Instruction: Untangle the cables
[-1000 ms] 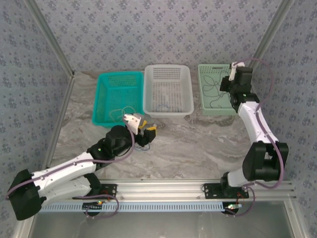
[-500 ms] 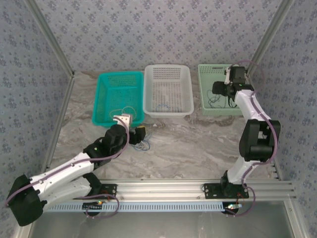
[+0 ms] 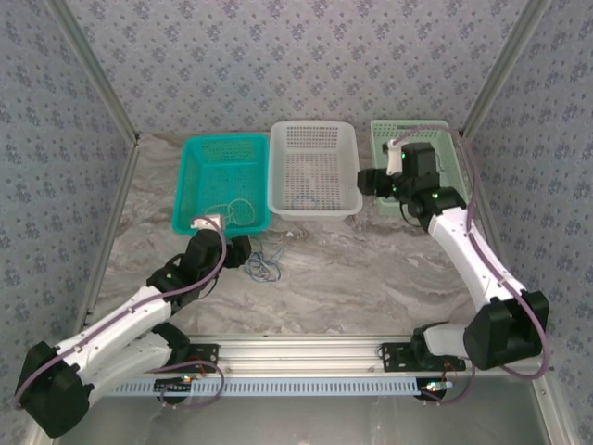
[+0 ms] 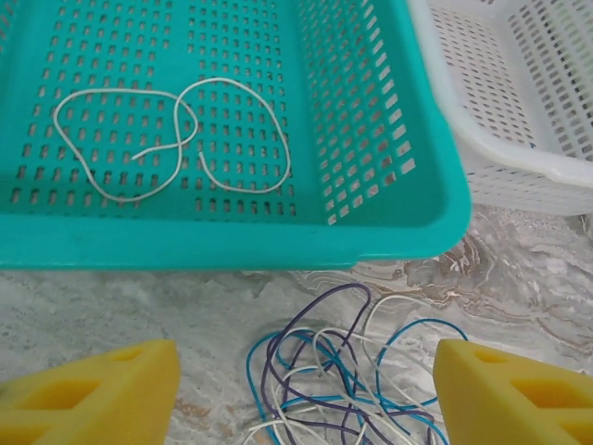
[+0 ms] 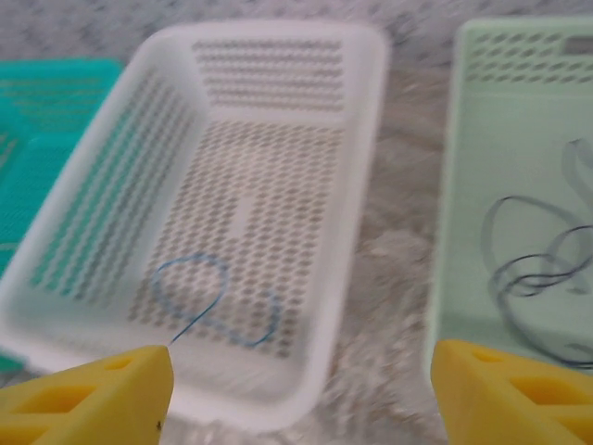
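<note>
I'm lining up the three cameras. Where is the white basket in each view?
Top external: white basket at back centre.
Left wrist: white basket in the upper right corner.
Right wrist: white basket centre-left, blue cable inside.
Shared landmark: the teal basket, just left of it in every view.

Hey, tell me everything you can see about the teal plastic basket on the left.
The teal rectangular plastic basket sits upright on the marbled grey table, leftmost of three baskets and close beside the white plastic basket. Its floor and sloping walls are pierced with rows of small slots, while the rim is smooth and solid. One pale cream cable lies loose on its floor, curled into two loops.
</note>
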